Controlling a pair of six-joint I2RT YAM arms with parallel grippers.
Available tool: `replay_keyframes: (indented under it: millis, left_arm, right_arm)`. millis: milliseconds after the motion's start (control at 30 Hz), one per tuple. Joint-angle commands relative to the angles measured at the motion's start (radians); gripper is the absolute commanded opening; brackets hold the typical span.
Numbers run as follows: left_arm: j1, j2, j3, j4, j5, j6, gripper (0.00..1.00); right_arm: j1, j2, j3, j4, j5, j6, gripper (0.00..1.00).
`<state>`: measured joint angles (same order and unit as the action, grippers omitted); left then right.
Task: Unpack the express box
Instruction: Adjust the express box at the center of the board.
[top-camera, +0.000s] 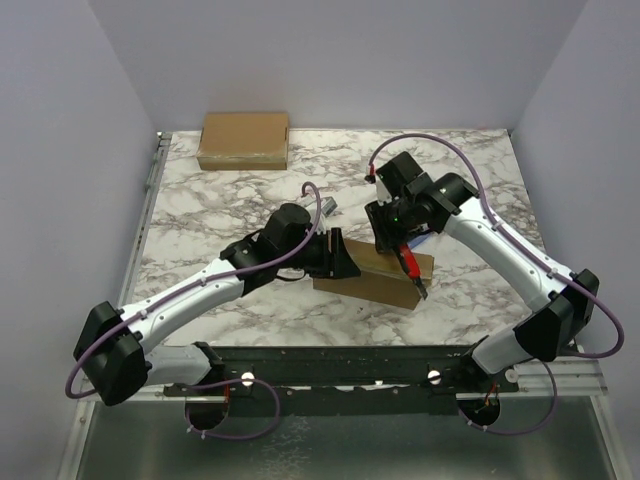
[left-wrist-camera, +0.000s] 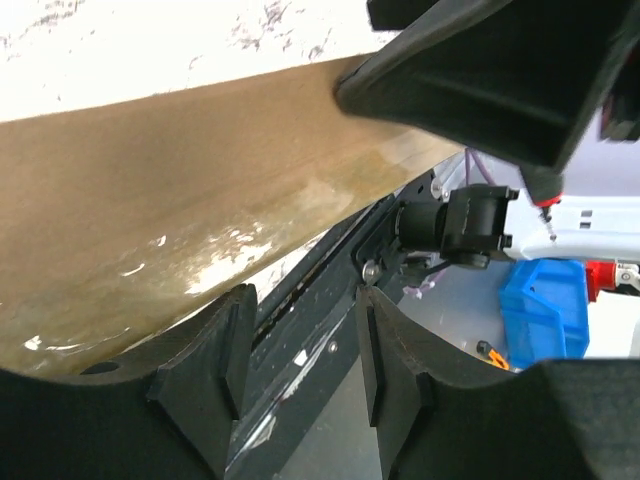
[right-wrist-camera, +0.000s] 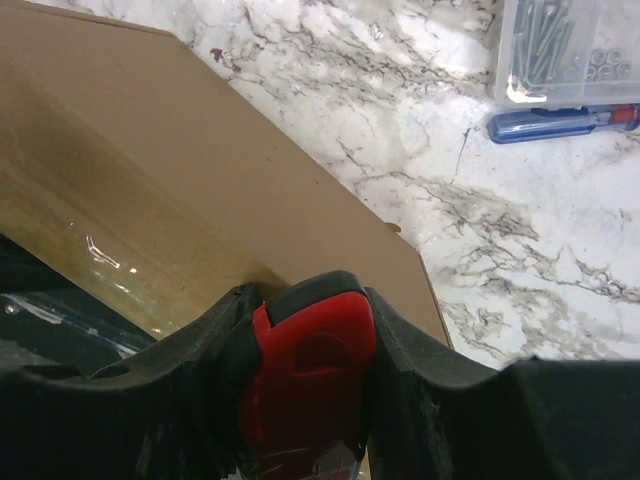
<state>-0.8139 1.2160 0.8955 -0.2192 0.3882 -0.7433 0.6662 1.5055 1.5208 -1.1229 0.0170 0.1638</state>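
- Plain pale walls close in the workspace on three sides; nothing hangs on them.
- White marble-patterned desk (top-camera: 220, 200): carries every item. Both arm bases sit at its near edge.
- Two white-and-black arms reach in over the middle of the desk and meet at the task's thing.
- Flat brown cardboard express box (top-camera: 380, 283): lies near the middle of the desk, toward the near edge, long side roughly left to right. Its flaps appear shut, and a glossy strip of tape runs along its top face.
- Second brown cardboard box (top-camera: 243, 140): rests at the far left corner, well apart from both arms.
- Left fingers (left-wrist-camera: 215, 360): at the left end of the express box. They are released, standing apart with nothing between them. Whether they touch the cardboard cannot be told.
- Right fingers (right-wrist-camera: 200, 370): over the right part of the express box, clenched on a red-handled utility knife (right-wrist-camera: 310, 370) whose tip points down toward the box top.
- Clear plastic case of screws (right-wrist-camera: 570, 50) and blue-handled screwdriver (right-wrist-camera: 555, 122): lie on the marble beyond the box, touching each other or nearly so.
- Step in hand, by judgement: opening the seal. The knife is poised over the taped top and no flap is raised.
- Next move, by judgement: brace the left end of the box, set the blade on the tape line and draw it along the seam at shallow depth so the contents are not scored.
- Risk: an unbraced box may slide under the blade.
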Motion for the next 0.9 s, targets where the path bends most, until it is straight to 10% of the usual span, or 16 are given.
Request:
replay_keyframes:
  millis: [0, 433, 867]
  left_arm:
    - [-0.005, 0.046, 0.077, 0.036, -0.047, 0.024, 0.51]
    - [0.051, 0.181, 0.233, 0.009, -0.083, 0.027, 0.61]
    - [0.076, -0.042, -0.116, -0.062, -0.186, -0.070, 0.66]
  right_arm:
    - [0.000, 0.024, -0.031, 0.047, 0.099, -0.003, 0.01]
    - [-0.243, 0.108, -0.090, 0.245, -0.025, 0.037, 0.00]
    - [-0.327, 0.080, -0.314, 0.558, -0.198, 0.261, 0.00]
